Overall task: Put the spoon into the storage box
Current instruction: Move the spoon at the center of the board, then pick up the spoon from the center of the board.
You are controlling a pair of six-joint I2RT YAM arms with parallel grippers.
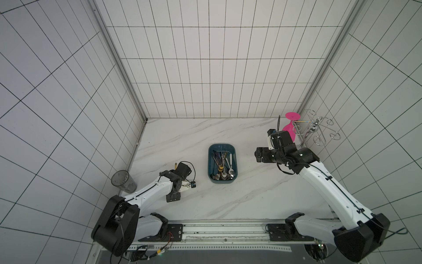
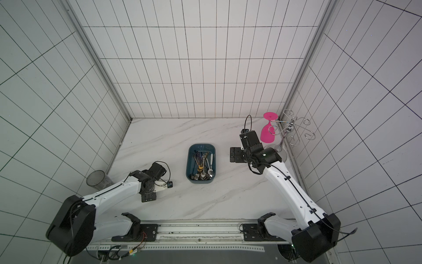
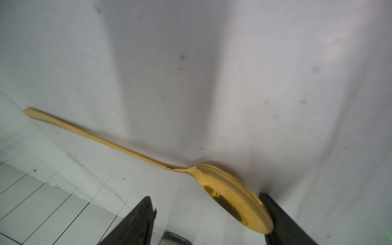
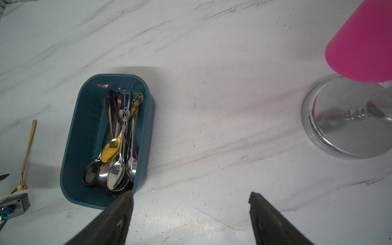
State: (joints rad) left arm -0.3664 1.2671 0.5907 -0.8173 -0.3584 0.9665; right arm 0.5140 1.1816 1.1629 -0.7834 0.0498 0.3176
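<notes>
Marble table, tiled walls. Box already holds several spoons. 1 gold spoon is not yet lifted and lies flat on the table. Left claw is wide open astride the bowl, which seemingly touches 1 finger; no grip. Right claw is wide open and empty. Box sits between the 2 claws.

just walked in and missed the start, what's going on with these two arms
The left gripper is open and down at the table, its jaws on either side of the bowl of a gold spoon that lies flat, not gripped yet. The right gripper is open and empty, hovering beside the storage box, which already holds a pile of spoons.
</notes>
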